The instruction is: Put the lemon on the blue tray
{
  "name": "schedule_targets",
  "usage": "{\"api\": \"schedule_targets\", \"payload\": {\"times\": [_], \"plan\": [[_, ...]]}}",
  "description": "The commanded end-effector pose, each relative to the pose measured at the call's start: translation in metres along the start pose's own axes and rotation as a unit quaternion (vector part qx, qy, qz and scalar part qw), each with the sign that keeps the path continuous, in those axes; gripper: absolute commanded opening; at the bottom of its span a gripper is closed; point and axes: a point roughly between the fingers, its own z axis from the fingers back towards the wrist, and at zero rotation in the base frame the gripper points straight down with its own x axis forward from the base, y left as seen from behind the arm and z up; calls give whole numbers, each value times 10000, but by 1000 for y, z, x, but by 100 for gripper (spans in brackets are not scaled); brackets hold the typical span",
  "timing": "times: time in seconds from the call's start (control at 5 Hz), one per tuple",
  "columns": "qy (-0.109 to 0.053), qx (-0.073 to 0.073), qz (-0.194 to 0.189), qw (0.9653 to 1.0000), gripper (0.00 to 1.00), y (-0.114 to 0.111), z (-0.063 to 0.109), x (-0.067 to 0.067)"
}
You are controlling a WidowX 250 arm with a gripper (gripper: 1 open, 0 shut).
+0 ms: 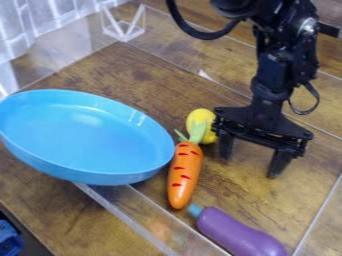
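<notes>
A small glossy yellow lemon (201, 122) rests on the wooden table, touching the green leaves of an orange carrot (183, 172). To the left lies the large oval blue tray (74, 133), with nothing in it. My gripper (253, 155) points straight down just right of the lemon, with its black fingers (226, 145) spread wide apart and low over the table. It is open and holds nothing. The lemon sits beside the left finger, outside the gap.
A purple eggplant (241, 233) lies near the front edge, below the carrot. Clear acrylic walls run along the front and right of the table. A white curtain hangs at the back left.
</notes>
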Motion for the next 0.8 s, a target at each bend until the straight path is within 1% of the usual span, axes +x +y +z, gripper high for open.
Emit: {"api": "schedule_targets", "payload": {"times": [0.0, 0.2, 0.4, 0.6], "plan": [[-164, -63, 21, 9998, 100, -18, 11, 1], [-227, -15, 358, 9991, 100, -22, 9, 2], [-256, 76, 237, 9994, 100, -22, 8, 0], [-280, 169, 197, 9993, 100, -8, 8, 5]]}}
